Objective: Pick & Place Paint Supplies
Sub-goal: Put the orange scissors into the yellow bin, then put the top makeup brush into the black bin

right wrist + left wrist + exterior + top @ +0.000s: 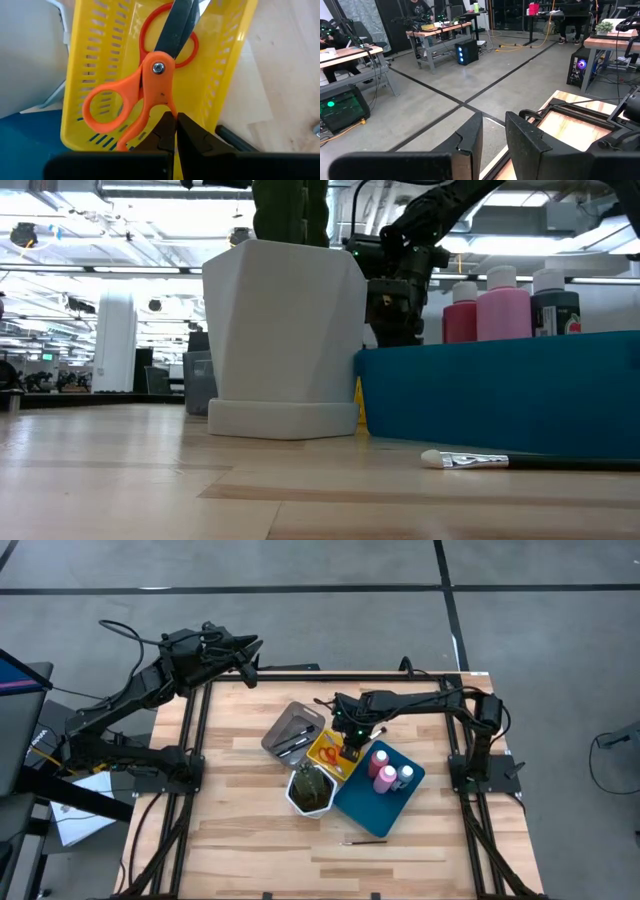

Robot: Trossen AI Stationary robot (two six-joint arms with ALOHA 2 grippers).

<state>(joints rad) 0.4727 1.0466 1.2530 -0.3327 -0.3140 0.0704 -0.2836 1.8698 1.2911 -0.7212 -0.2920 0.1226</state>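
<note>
Orange-handled scissors (145,95) lie over red-handled scissors (170,30) in the yellow tray (326,752). My right gripper (176,125) comes down on them, shut on the orange handle. Two pink bottles (381,762) (386,781) and a small grey white-capped bottle (406,775) stand in the blue tray (372,808). Dark-tipped brushes (293,745) lie in the grey tray (285,720). Two brushes lie on the table. My left gripper (492,145) hangs high over the table's far left corner, open by a narrow gap, with nothing between its fingers. My right gripper pinches the orange scissors' handle (169,111) between its two fingertips, just below the pivot, where one finger loop begins. The fingers slant down from above and hide the rest of that loop. The blades point along the tray; whether they rest on it I cannot tell.
A white hexagonal pot (311,790) with a green plant stands close by the yellow and blue trays, toward the near edge. Black frame rails (195,740) run along the table's left, far and right edges. Bare wood lies at the near left.
</note>
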